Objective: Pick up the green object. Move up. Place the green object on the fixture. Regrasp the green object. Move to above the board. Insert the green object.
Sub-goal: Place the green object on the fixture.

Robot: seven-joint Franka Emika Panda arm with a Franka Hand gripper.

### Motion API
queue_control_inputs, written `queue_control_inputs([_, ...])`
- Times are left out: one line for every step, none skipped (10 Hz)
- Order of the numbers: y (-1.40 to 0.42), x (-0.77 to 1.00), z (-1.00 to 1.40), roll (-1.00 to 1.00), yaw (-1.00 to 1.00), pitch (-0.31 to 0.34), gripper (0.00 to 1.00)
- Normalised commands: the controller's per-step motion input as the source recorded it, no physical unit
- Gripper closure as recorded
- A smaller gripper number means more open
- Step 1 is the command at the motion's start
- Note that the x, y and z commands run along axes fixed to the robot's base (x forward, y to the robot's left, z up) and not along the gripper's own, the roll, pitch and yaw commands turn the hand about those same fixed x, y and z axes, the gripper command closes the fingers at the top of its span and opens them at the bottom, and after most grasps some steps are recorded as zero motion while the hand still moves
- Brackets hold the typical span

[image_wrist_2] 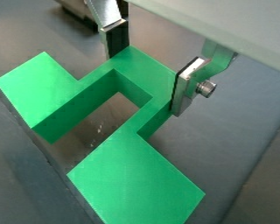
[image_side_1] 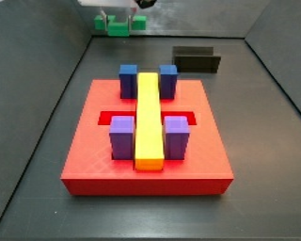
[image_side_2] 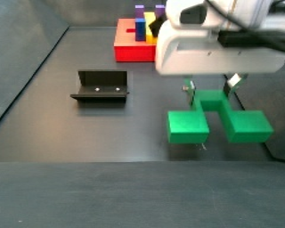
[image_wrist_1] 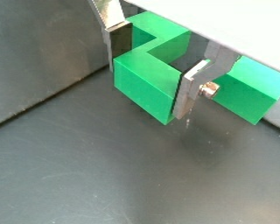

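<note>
The green object [image_wrist_1: 149, 79] [image_wrist_2: 130, 166] is held above the dark floor, its two side arms spread out from the raised centre in a side view [image_side_2: 205, 123]. My gripper [image_wrist_1: 154, 80] [image_wrist_2: 150, 77] [image_side_2: 213, 89] reaches down over it, one finger on each side of the centre block. Both pads press against the green faces with no gap showing. The fixture [image_side_2: 100, 86] [image_side_1: 198, 59] stands apart, with nothing on it. The board [image_side_1: 90, 160] [image_side_2: 131, 52] is the red slab away from the gripper. Far back in a side view, the green object [image_side_1: 116, 24] shows under the gripper [image_side_1: 119, 17].
On the board sit a long yellow bar [image_side_1: 148, 118], two blue blocks [image_side_1: 128, 73] and two purple blocks [image_side_1: 121, 136]. Grey walls [image_side_1: 65, 66] border the floor on both sides. The gripper's large white body [image_side_2: 216, 44] hangs above the green piece.
</note>
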Motion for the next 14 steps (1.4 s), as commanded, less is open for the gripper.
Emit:
queue_control_inputs([0.0,0.13,-0.04,0.0,-0.02,0.069,1.0])
queue_control_inputs([-0.18,0.82,-0.23,-0.08,-0.23,0.06,1.0])
queue_control_inputs([-0.16,0.92,-0.17,-0.25,-0.21,0.0,1.0])
queue_control_inputs([-0.21,1.0,-0.07,-0.29,-0.07,0.0,1.0])
queue_control_inputs([-0.32,1.0,0.0,-0.24,0.0,0.066,1.0])
queue_control_inputs([-0.42,1.0,0.0,-0.13,0.0,0.046,1.0])
queue_control_inputs([-0.44,1.0,0.0,-0.11,0.0,0.051,1.0])
queue_control_inputs([-0.45,1.0,0.0,-0.11,0.0,0.054,1.0])
queue_control_inputs([-0.46,1.0,0.0,-0.13,0.0,0.046,1.0])
queue_control_inputs([-0.46,1.0,0.0,-0.13,0.0,0.049,1.0])
queue_control_inputs([-0.45,1.0,0.03,-0.19,0.0,0.057,1.0])
queue_control_inputs([-0.37,1.0,0.1,-0.3,-0.03,0.069,1.0])
queue_control_inputs([-0.31,1.0,0.11,-0.35,-0.03,0.074,1.0])
queue_control_inputs([-0.23,1.0,0.15,-0.45,-0.04,0.109,1.0])
